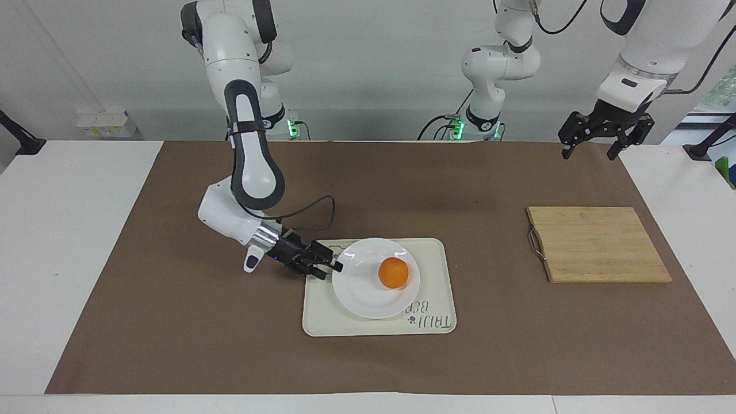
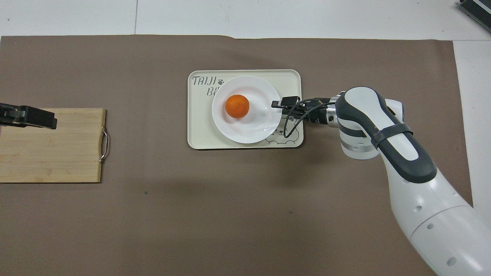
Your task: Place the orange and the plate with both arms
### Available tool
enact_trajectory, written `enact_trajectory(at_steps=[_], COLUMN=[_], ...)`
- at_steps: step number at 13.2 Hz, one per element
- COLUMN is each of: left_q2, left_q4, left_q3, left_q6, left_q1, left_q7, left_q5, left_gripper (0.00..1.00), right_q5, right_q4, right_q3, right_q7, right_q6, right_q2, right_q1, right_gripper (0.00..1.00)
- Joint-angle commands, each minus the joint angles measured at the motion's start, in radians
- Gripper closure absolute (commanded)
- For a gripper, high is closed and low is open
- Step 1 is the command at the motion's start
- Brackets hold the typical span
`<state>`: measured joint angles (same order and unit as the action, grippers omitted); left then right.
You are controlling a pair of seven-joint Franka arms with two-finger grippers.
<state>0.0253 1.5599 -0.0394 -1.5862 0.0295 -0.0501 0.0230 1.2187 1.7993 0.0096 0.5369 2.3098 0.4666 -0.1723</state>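
Plate (image 1: 362,293) flat on tray (image 1: 438,253), mid-worktop; orange (image 1: 394,272) on plate, off-centre toward the left arm's end. Right gripper (image 1: 337,267) low, tips at plate rim on the right arm's side; jaws opening, already wide. From those jaws, plate lying straight ahead toward the left arm's end; round, so no long axis to align. Right arm clearly nearer. Left gripper (image 1: 600,141) raised over the cutting board (image 1: 598,244) in the overhead view, jaws spread, empty, waiting. Placement looking done; probably retreat next. Counted: one orange, one plate, one tray, one board, two arms.
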Motion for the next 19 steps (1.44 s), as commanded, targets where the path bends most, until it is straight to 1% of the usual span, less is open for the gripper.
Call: enact_trajectory(at_steps=[1,2,4,5,7,9,11,13,16,17,19], left_q2=[0.001,0.001,0.001,0.001,0.001,0.001,0.002,0.002,0.002,0.002,0.002], left_q4=[-0.015,-0.017,-0.017,-0.017,-0.017,-0.017,-0.017,-0.015,-0.015,-0.015,-0.015], left_q3=[-0.011,-0.011,-0.011,-0.011,-0.011,-0.011,-0.011,-0.011,-0.011,-0.011,-0.011], left_q6=[0.023,0.022,0.017,0.017,0.02,0.017,0.02,0.025,0.025,0.026,0.032], left_q1=[-0.02,-0.02,-0.022,-0.022,-0.02,-0.02,-0.02,-0.02,-0.02,-0.02,-0.02], left_q7=[0.003,0.006,0.007,0.009,0.051,0.076,0.076,0.078,0.078,0.076,0.075], left_q5=[0.002,0.002,0.0,-0.002,-0.002,-0.002,-0.003,-0.005,-0.006,-0.006,-0.006], left_gripper=[0.0,0.0,0.0,0.0,0.0,0.0,0.0,0.0,0.0,0.0,0.0], right_q5=[-0.084,-0.109,-0.23,-0.311,-0.524,-0.686,-0.804,-0.956,-1.198,-1.229,-1.233], right_q4=[0.008,0.009,0.012,0.012,0.008,0.006,0.005,0.003,0.0,-0.012,-0.044], right_q3=[0.007,0.004,-0.003,-0.005,-0.011,-0.013,-0.014,-0.016,-0.023,-0.028,-0.037], right_q7=[0.008,0.008,-0.015,-0.047,-0.159,-0.225,-0.248,-0.345,-0.471,-0.486,-0.529], right_q6=[0.006,0.005,-0.01,-0.026,-0.072,-0.143,-0.225,-0.329,-0.423,-0.458,-0.535], right_q2=[-0.04,-0.055,-0.1,-0.123,-0.184,-0.235,-0.273,-0.301,-0.353,-0.371,-0.402], right_q1=[0.022,0.022,0.042,0.046,0.06,0.083,0.123,0.174,0.183,0.181,0.185], right_gripper=[0.0,0.0,0.0,0.0,0.0,0.0,0.0,0.0,0.0,0.0,0.0])
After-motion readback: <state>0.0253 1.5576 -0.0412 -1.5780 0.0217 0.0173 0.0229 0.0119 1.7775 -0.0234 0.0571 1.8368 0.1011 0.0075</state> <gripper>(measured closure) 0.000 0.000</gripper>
